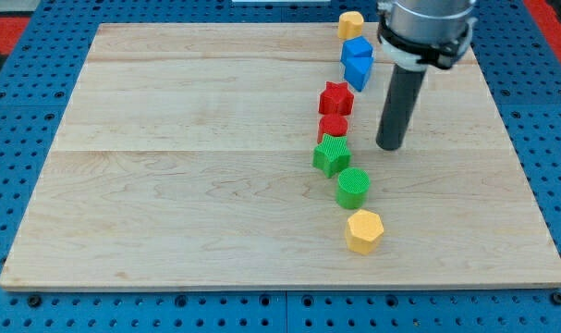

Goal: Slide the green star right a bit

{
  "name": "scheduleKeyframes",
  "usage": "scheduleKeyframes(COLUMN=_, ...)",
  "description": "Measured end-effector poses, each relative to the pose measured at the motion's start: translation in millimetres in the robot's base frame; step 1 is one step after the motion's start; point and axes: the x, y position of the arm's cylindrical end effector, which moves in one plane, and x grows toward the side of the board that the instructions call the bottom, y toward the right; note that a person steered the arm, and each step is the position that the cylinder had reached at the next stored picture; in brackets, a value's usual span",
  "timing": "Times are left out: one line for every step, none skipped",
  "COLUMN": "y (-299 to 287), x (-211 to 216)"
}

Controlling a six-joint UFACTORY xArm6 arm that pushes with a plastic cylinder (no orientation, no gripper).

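**Tip on the wrong side of the green star**

The green star (331,154) sits right of the surface's (188,185) centre, in a line of blocks running toward the top edge: red cylinder (333,127) touching it above, green cylinder (353,187) just below. It looks light, rigid and likely to slide easily, though its points may make it twist. There is no gripper, so nothing opens or holds; my tip (388,146) rests near the star's right, touching nothing. I judge it must push from the star's left face.
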Motion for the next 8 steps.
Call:
scheduleKeyframes(y=10.4, x=33.8)
scheduleKeyframes(y=10.5, x=71.7)
scheduleKeyframes(y=3.6, x=99.3)
scheduleKeyframes(y=-0.3, x=142.1)
scheduleKeyframes(y=-16.5, x=172.0)
scheduleKeyframes(y=-93.3, x=171.7)
scheduleKeyframes(y=-177.1, x=149.5)
scheduleKeyframes(y=-220.5, x=110.6)
